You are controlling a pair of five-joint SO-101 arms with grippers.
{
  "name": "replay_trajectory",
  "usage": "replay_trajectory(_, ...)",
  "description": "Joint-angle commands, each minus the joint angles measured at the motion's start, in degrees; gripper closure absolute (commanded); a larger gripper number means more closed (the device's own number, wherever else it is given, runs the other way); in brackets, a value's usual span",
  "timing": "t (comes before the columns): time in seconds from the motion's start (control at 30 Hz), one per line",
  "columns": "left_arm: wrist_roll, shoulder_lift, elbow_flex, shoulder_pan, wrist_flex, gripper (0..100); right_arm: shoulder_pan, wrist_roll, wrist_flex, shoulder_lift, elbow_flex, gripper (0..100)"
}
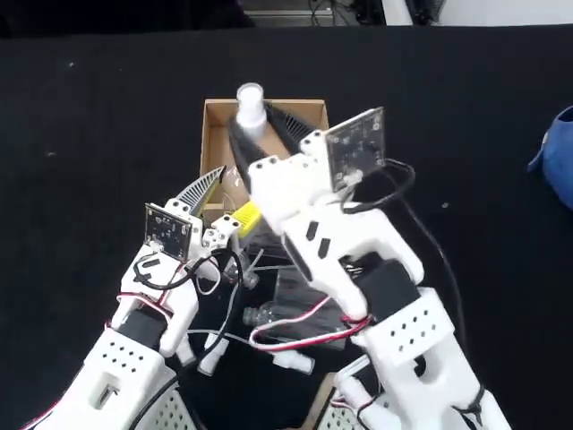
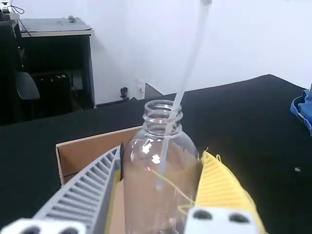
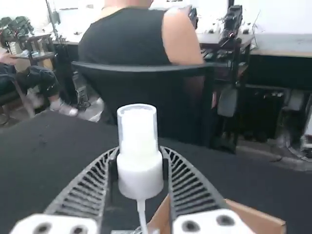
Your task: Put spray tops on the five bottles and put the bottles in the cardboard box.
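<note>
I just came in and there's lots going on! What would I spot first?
The right hand holds a white spray top, its thin tube dipping into the open neck of a clear bottle. The left hand grips that bottle upright, by the cardboard box in the middle of the black table.

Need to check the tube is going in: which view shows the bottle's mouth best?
Left wrist view: the bottle stands in the left gripper, mouth open, dip tube running down into it. In the high view the right arm covers most of it; the right wrist view gives the spray top instead.
</note>
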Motion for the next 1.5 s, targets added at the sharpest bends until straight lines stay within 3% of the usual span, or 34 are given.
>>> replay_trajectory(0.0,-0.70,-0.79,-0.92,-0.13,-1.49,97,-3.60,0.62,3.52,-1.98,-3.21,88.4)
replay_trajectory(0.4,-0.70,-0.79,-0.84,-0.13,-1.49,97,-4.57,2.55,4.57,-2.33,-6.81,87.6)
replay_trajectory(0.53,-0.70,-0.79,-0.75,-0.13,-1.49,97,-0.79,9.05,11.34,-2.07,-15.78,97.0)
replay_trajectory(0.67,-0.70,-0.79,-1.19,-0.13,-1.49,97,8.53,9.76,20.40,-2.07,-20.62,97.5)
replay_trajectory(0.83,-0.97,-0.79,-1.80,-0.22,-1.58,97,23.65,9.41,24.35,-2.42,-12.97,97.3)
replay_trajectory(1.03,-0.97,-0.79,-2.95,-3.03,-1.32,97,29.89,9.23,16.79,-2.51,3.65,97.4)
replay_trajectory(1.23,-0.70,-0.09,-10.15,-11.65,-1.05,97,32.70,-0.88,1.14,-2.51,19.30,97.3)
replay_trajectory(1.47,-0.70,7.21,-20.35,-12.35,-1.14,97,32.70,-2.29,-9.14,-2.15,28.62,97.3)
